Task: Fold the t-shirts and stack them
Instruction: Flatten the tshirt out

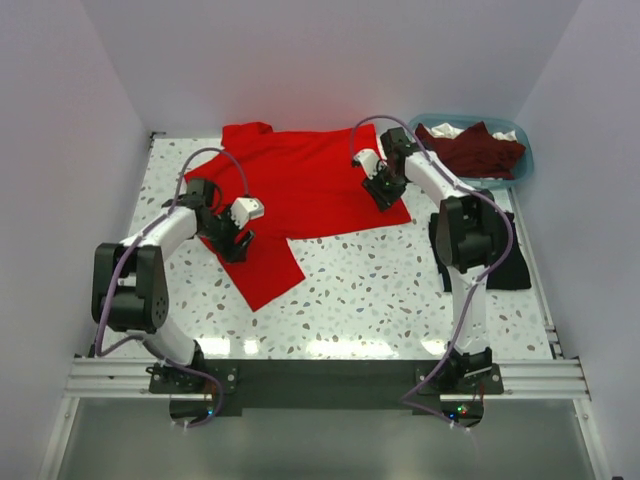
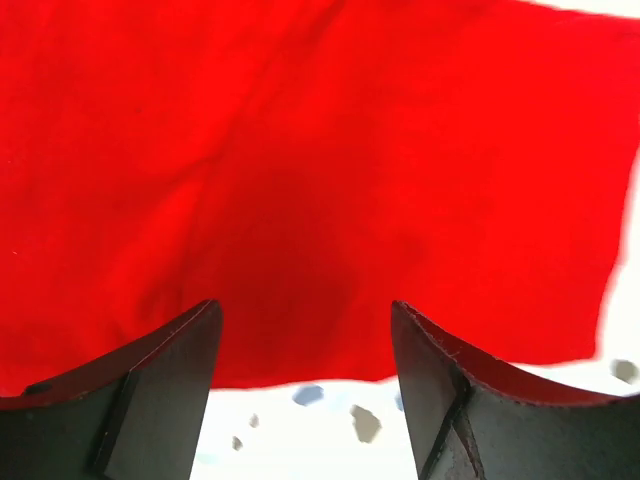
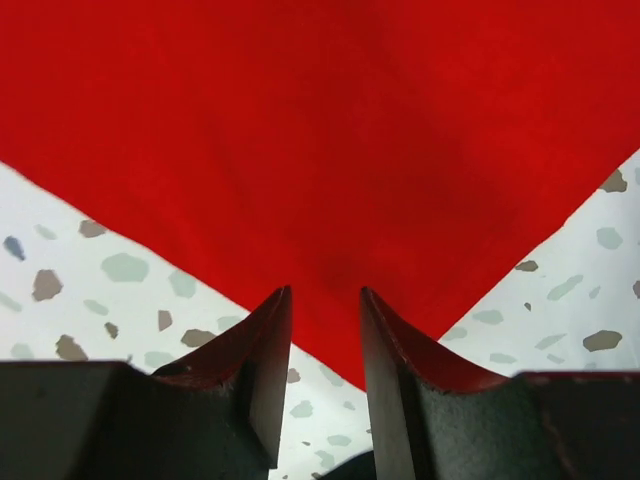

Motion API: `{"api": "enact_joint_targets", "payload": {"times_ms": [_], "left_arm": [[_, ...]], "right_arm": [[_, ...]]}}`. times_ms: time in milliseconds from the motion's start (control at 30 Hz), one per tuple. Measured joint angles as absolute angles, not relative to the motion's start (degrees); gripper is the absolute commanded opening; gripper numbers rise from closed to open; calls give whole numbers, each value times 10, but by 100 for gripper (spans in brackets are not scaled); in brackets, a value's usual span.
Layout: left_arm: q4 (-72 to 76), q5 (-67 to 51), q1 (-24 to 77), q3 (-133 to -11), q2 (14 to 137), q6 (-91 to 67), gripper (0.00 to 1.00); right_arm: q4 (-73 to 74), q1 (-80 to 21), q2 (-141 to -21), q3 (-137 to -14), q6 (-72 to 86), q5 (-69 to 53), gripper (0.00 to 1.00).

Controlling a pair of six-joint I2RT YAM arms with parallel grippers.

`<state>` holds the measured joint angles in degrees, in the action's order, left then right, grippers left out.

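Observation:
A bright red t-shirt [image 1: 300,190] lies spread flat on the speckled table [image 1: 380,290], collar toward the left. My left gripper [image 1: 237,238] hangs at the shirt's near-left edge beside the sleeve. In the left wrist view that gripper [image 2: 304,310] is open wide, with the red hem [image 2: 320,150] lying between its fingertips. My right gripper [image 1: 381,192] is at the shirt's right corner. In the right wrist view its [image 3: 325,292] jaws stand close together with a narrow gap. The red corner [image 3: 320,120] lies flat between them, not visibly pinched.
A black t-shirt [image 1: 505,268] lies on the table at the right, partly under the right arm. A dark maroon t-shirt [image 1: 475,150] sits bunched in a light blue basket [image 1: 528,160] at the back right corner. White walls close in the table on three sides.

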<state>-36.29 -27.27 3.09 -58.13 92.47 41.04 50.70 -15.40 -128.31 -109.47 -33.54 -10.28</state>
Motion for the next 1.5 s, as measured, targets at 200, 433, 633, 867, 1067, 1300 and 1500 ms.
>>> {"api": "enact_joint_targets", "payload": {"times_ms": [200, 433, 633, 867, 1067, 1300, 1500], "left_arm": [[-339, -219, 32, -589, 975, 419, 71], [-343, -171, 50, -527, 935, 488, 68], [-409, -149, 82, -440, 834, 535, 65], [-569, -185, 95, -435, 740, 592, 69], [-601, -227, 90, -534, 764, 570, 71], [-509, -229, 79, -585, 863, 522, 71], [-422, -177, 96, -545, 886, 501, 69]], "right_arm": [[501, -171, -1304, -1092, -339, -61, 32], [475, -198, -1261, -992, -367, -35, 28], [497, -222, -1179, -862, -382, -42, 24], [614, -236, -1101, -774, -405, -88, 32], [657, -224, -1096, -857, -407, -102, 30], [629, -210, -1173, -938, -395, -82, 27], [611, -209, -1231, -937, -386, -53, 26]]}}
